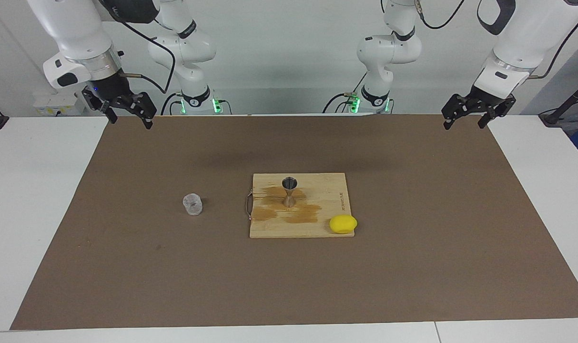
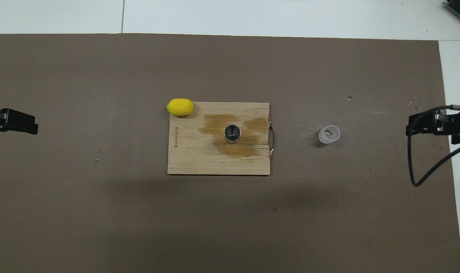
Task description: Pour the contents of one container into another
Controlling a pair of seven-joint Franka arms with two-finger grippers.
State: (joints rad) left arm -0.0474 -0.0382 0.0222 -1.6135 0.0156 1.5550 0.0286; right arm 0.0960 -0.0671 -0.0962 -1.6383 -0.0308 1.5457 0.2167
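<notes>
Both jaws spread, empty, raised well apart from glass cup point(image 1: 192, 204), jigger point(image 1: 289, 191).

both arms wait, raised — the left gripper point(image 1: 477, 114) over the left arm's end of the desk, the right gripper point(image 1: 126, 112) over the right arm's end, fingers spread on each.

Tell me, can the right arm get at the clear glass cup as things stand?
Probably yes. The clear glass cup stands alone on the brown mat toward the right arm's end, apart from the cutting board; the right gripper hangs raised, nothing between.
</notes>
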